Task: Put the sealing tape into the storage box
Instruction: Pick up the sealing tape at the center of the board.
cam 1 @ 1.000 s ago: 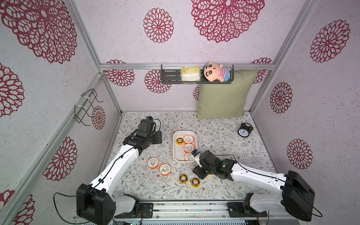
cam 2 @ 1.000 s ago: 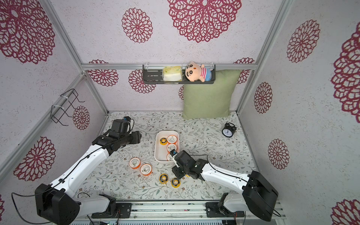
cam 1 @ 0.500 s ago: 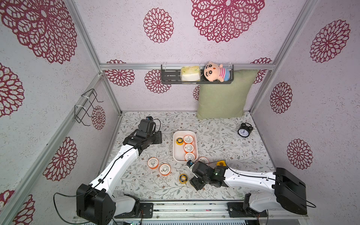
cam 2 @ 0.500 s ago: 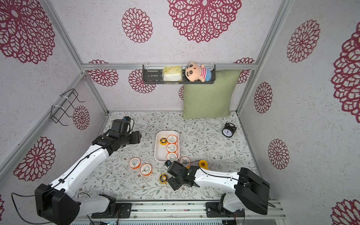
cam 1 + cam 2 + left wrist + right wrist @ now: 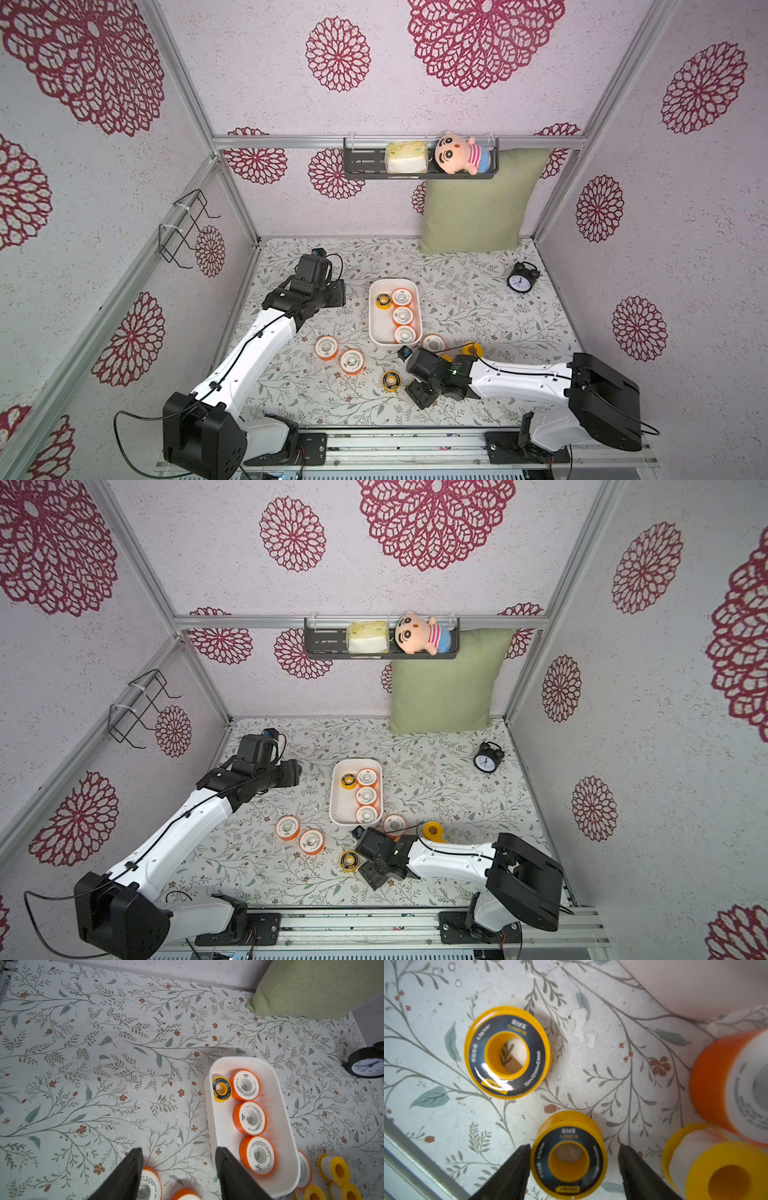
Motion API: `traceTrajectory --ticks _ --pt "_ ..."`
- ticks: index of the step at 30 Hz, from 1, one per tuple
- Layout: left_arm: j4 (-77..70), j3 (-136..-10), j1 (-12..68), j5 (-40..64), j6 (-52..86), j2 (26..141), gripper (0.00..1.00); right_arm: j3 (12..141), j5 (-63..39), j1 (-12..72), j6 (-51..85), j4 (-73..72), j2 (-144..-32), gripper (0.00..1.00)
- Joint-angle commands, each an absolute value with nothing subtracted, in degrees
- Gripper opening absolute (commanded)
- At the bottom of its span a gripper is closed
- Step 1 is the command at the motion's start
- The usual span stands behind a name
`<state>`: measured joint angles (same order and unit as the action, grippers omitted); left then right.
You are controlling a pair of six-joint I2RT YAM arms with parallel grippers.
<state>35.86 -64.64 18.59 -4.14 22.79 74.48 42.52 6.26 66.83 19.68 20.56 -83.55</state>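
The white storage box holds three orange sealing tape rolls and a yellow-and-black one. In the right wrist view my right gripper is open around a yellow-and-black roll lying flat on the table; one finger is close to it and the other stands apart. In both top views that gripper hides this roll. Another yellow-and-black roll lies beside it. My left gripper hangs open and empty left of the box.
Two orange rolls lie left of the box's near end. An orange roll and all-yellow rolls lie right of it. A black alarm clock and a green cushion stand at the back right.
My right gripper has drawn back from the near end of the box toward the table's front, opened wider, and now straddles a yellow-and-black roll. The left arm has not moved.
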Motion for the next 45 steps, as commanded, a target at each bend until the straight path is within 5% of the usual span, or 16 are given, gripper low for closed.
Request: traceTrajectory --ticks 1,27,45 --pt "35.33 -64.34 18.28 -4.70 22.91 74.00 0.63 43.51 6.89 67.32 20.40 21.77 -83.93 0.71" --pt "35.48 -64.59 18.28 -5.05 22.94 74.24 0.63 42.61 6.73 66.94 21.24 20.28 -82.18 0.54" --pt "35.47 -64.80 18.26 -4.69 22.89 74.53 0.63 45.36 -7.98 50.21 17.96 8.98 -69.82 0.51"
